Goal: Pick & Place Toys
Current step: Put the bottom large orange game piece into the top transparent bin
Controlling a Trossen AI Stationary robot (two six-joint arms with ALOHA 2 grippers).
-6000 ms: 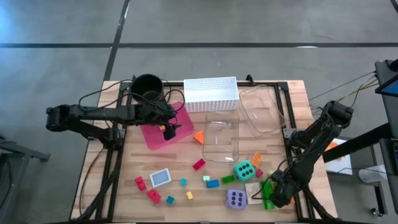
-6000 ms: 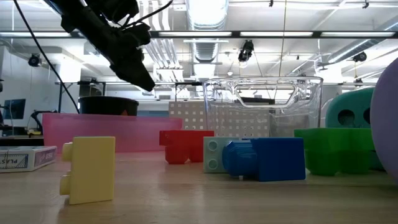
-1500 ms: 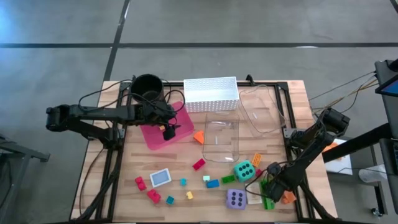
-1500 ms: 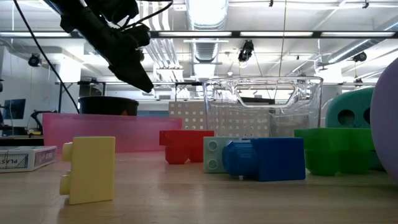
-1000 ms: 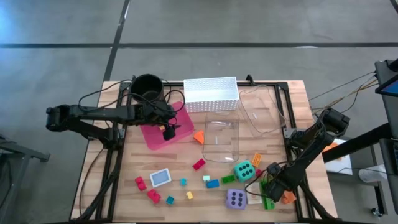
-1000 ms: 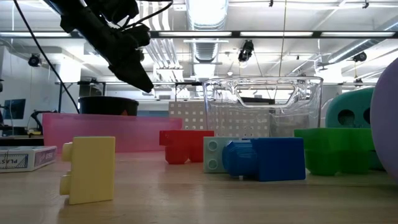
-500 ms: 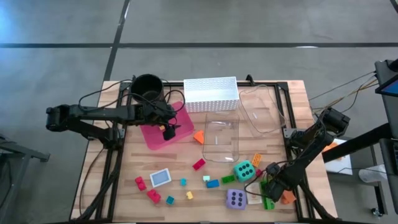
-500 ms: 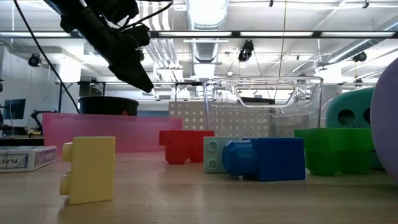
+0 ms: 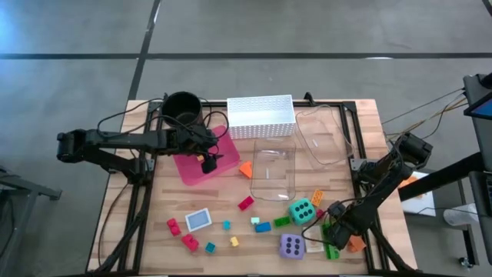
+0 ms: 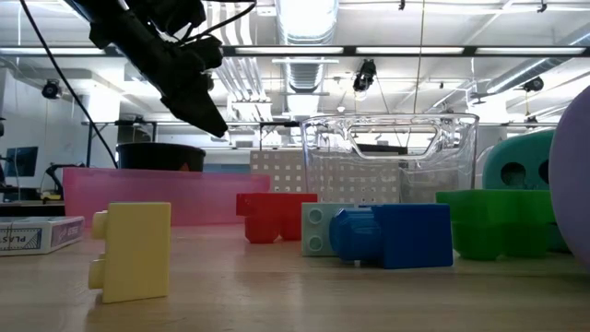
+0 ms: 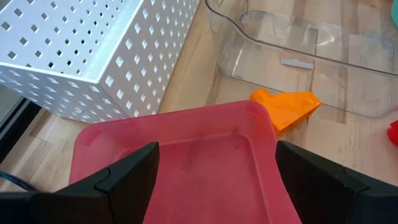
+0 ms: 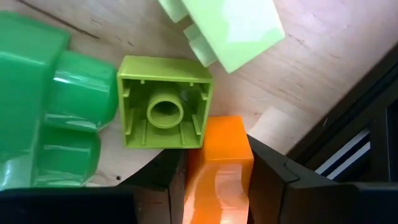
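Small bright bricks, a teal die (image 9: 301, 210), a purple die (image 9: 291, 246) and a card (image 9: 198, 220) lie scattered on the near half of the wooden table. At the near right corner my right gripper (image 9: 344, 229) points steeply down and is shut on an orange brick (image 12: 217, 158). That brick lies next to a lime brick (image 12: 165, 102), which is turned over with its hollow side showing, and a dark green brick (image 12: 43, 118). My left gripper (image 9: 209, 161) hangs open above the pink tray (image 11: 186, 162), touching nothing. My right gripper pinches the orange brick by two opposite sides (image 12: 194, 168) between its two fingers (image 12: 155, 186). The fingers come from above, pointing steeply down. The brick's far end meets the lime brick's side. I cannot tell whether the brick rests on the table.
A white perforated basket (image 9: 261, 115) and a black pot (image 9: 182, 109) stand at the far edge. Two clear tubs (image 9: 274, 171) (image 9: 321, 136) lie mid-table. An orange piece (image 11: 287, 107) lies beside the pink tray. The table's black frame edge (image 12: 348, 149) runs close by my right gripper.
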